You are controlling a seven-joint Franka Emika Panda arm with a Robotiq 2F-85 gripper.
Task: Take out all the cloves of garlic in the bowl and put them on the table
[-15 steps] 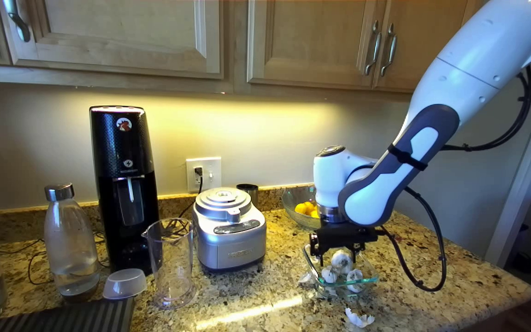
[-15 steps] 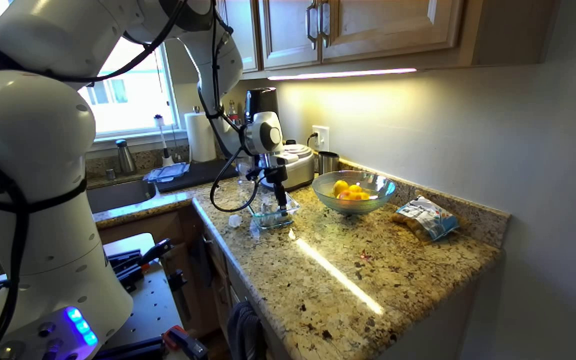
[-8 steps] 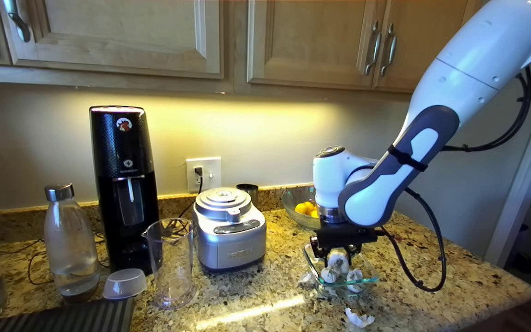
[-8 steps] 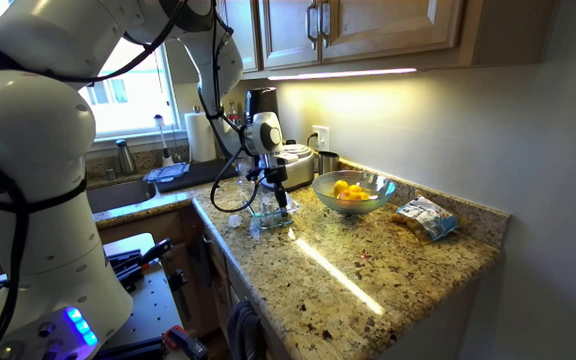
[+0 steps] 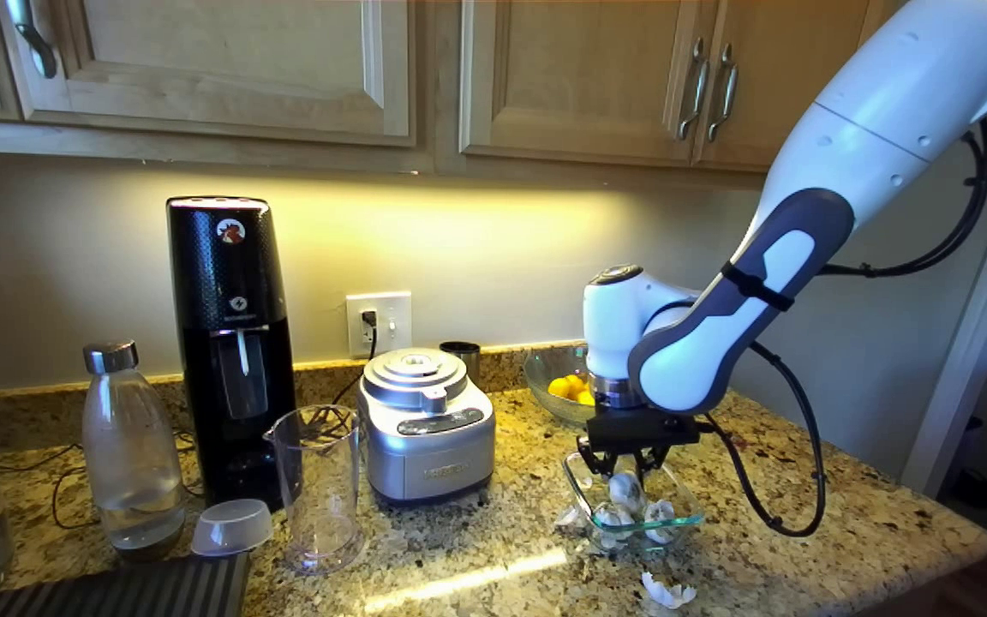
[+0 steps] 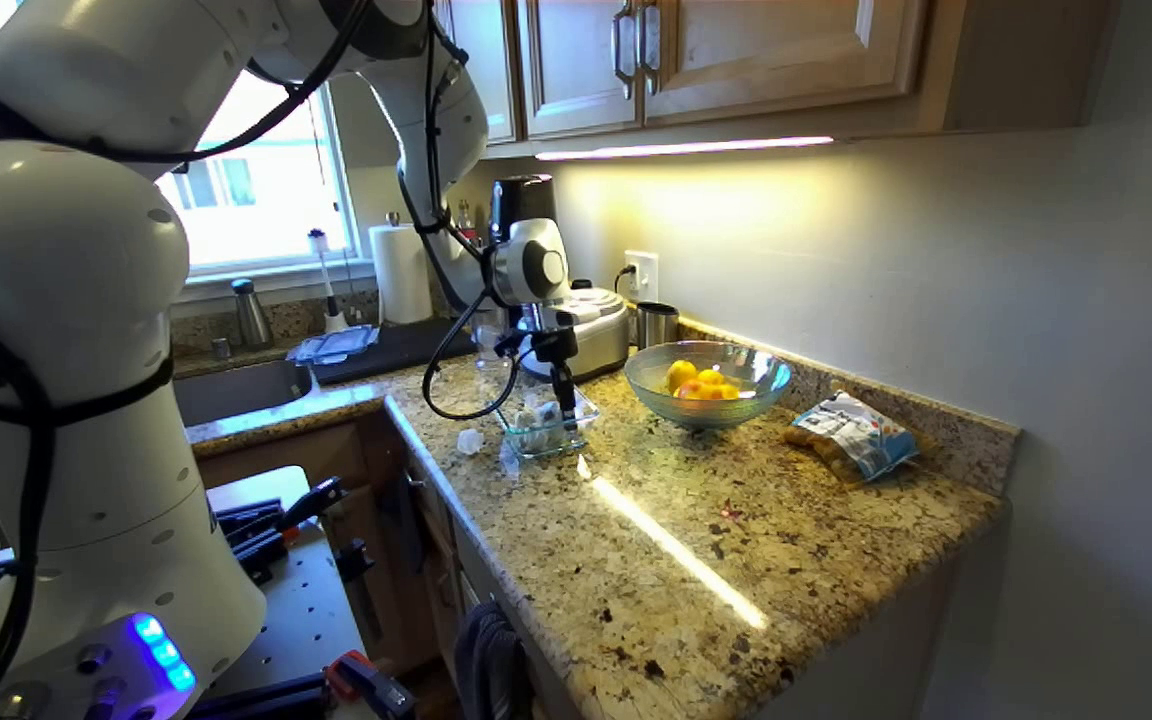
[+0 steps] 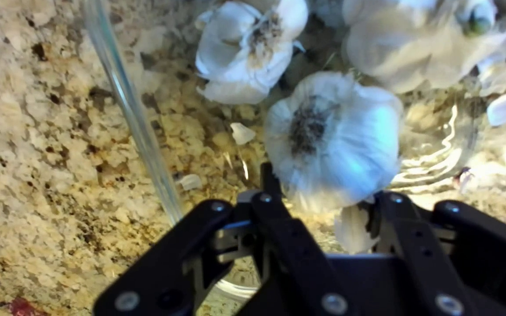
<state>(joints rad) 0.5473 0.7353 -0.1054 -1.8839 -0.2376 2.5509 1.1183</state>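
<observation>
Black, jointed fingers [image 7: 271, 184] have drawn closer together since the earlier frame, and the white-and-grey robot arm [image 5: 789, 248] has stayed at nearly the same height. The fingers are clamped on a whitish, roundish garlic bulb [image 7: 332, 136], one at either side, within the outline of the small, shallow, clear glass bowl [image 5: 687, 520] with a greenish, four-sided rim; whether the bulb bears on the bowl's floor cannot be told. Beside it in the bowl lie a white garlic head with loosened cloves [image 7: 244, 66] and a blurred, whitish garlic cluster [image 7: 415, 48].

In the wrist view, one straight side of the bowl's rim runs near the fingers, with speckled brown-and-beige granite worktop [image 6: 816, 540] beyond it. In an exterior view, a broad stretch of worktop extends from the bowl to the near corner, crossed by a bright strip of light [image 6: 681, 553]; the front edge passes to the bowl's left, and a large, clear glass fruit bowl [image 6: 771, 378] stands to the bowl's right. In an exterior view, white, papery garlic peel [image 5: 667, 593] lies just in front of the bowl, and a silver-grey food processor base [image 5: 429, 441] stands apart at its left.

Sloping down from the bowl's right, the arm bends above it and points the black two-fingered gripper [image 5: 628, 476] nearly straight down; a black cable [image 5: 818, 476] loops at the bowl's right.
</observation>
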